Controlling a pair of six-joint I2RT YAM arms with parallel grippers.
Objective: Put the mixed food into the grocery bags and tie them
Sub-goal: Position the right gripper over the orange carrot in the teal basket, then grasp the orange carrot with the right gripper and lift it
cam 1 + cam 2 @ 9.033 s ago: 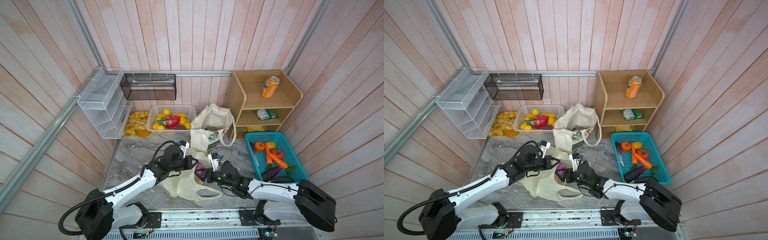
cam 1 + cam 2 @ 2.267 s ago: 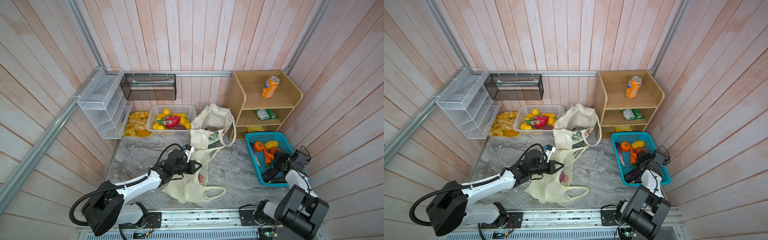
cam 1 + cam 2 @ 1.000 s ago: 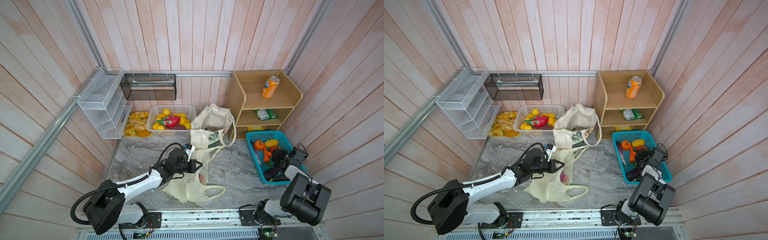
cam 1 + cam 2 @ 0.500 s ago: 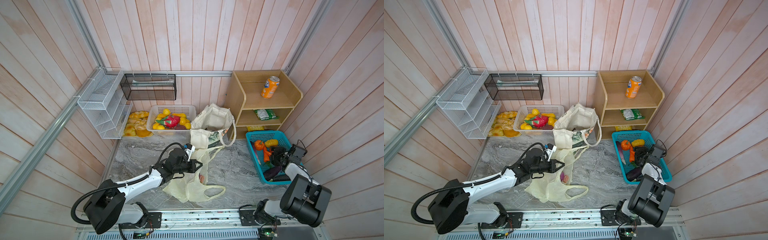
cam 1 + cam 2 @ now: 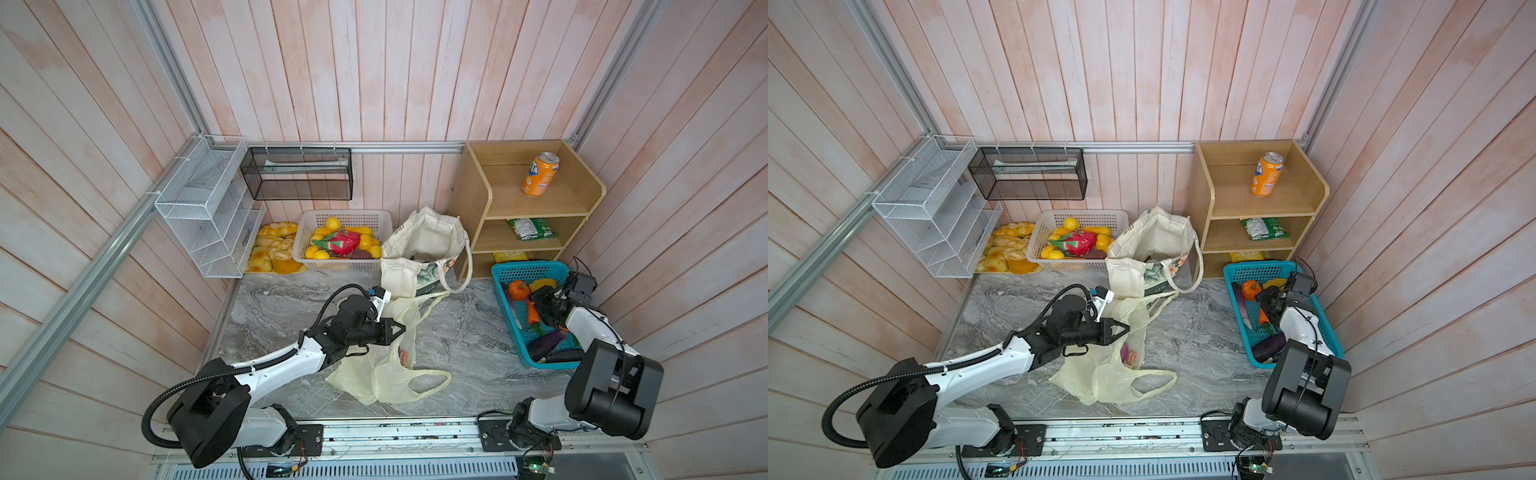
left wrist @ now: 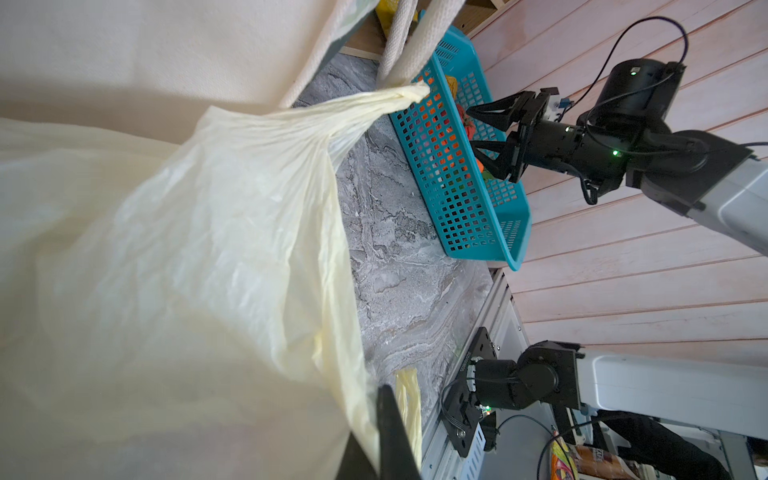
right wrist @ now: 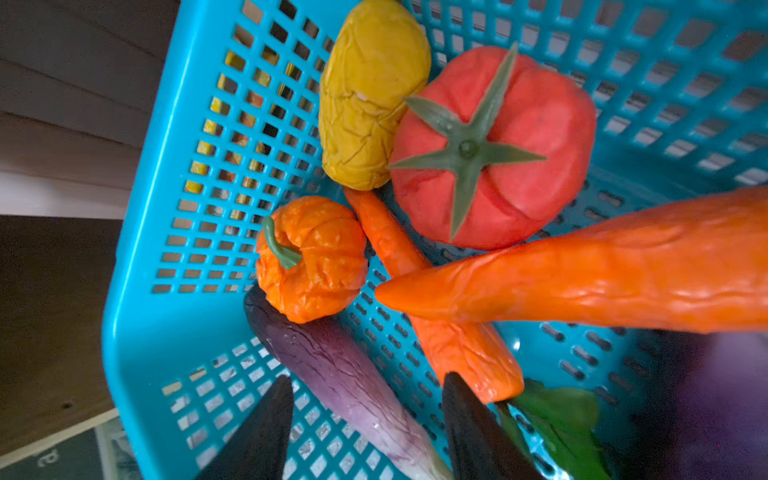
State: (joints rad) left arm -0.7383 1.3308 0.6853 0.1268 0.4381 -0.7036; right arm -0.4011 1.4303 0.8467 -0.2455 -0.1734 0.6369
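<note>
Thin, crinkly pale-yellow translucent plastic bag (image 5: pixel 386 374) lies slumped mid-scene on the grey marbled tabletop (image 5: pixel 465 345). One loop handle lies flat toward the front. The other is stretched toward the cream canvas tote (image 5: pixel 419 241) with leaf print, upright just behind. A small orange-red item (image 5: pixel 1132 358) and a purple item (image 5: pixel 1124 350) show through the film.

Left gripper (image 5: pixel 400 328): jaws together, pinching the bag's rim.

Right gripper (image 7: pixel 369 379): jaws apart over the turquoise perforated basket (image 7: pixel 137 257), straddling a long purple aubergine (image 7: pixel 332 365).
</note>
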